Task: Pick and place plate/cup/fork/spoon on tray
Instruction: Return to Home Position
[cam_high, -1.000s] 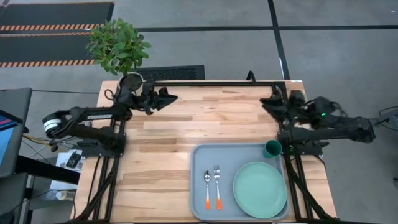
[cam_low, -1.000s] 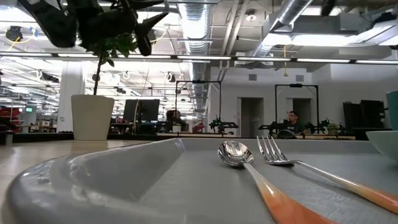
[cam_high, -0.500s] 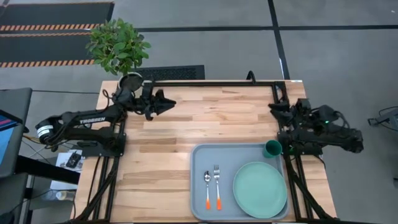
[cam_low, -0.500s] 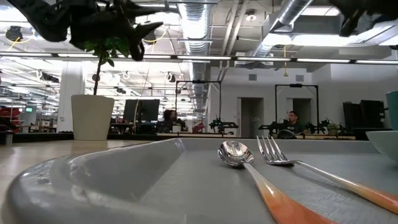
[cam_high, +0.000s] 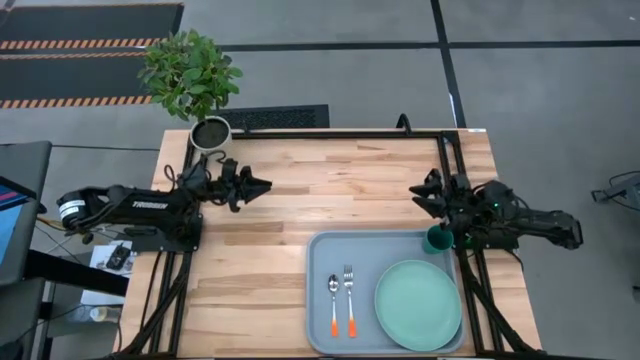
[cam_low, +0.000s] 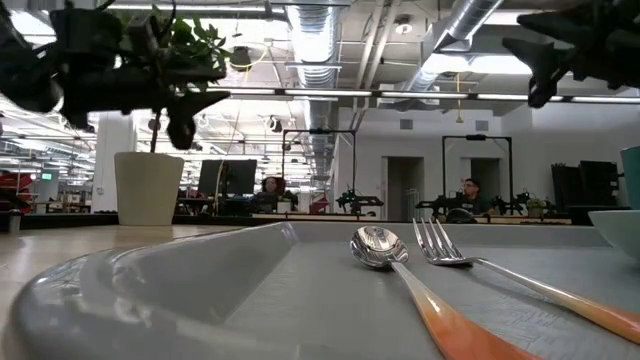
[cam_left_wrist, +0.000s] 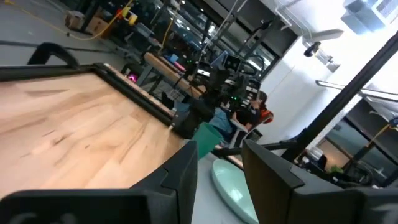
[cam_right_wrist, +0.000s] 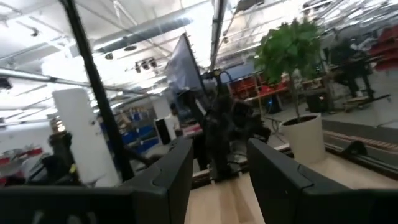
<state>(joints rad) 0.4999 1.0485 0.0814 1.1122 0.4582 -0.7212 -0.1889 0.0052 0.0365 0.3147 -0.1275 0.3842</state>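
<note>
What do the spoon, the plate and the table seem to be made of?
Spoon: polished metal bowl, since it mirrors the room, with an orange handle that looks like plastic.
Plate: smooth, plain mint-green surface with a matte look, probably plastic, though glazed ceramic is possible.
Table: light wood, shown by the grain and joined strips.

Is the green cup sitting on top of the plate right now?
No, in the high view the cup stands in the tray's far right corner, apart from the plate.

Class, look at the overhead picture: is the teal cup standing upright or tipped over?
Upright: the cup shows its round open mouth from above, standing in the tray's corner.
</note>
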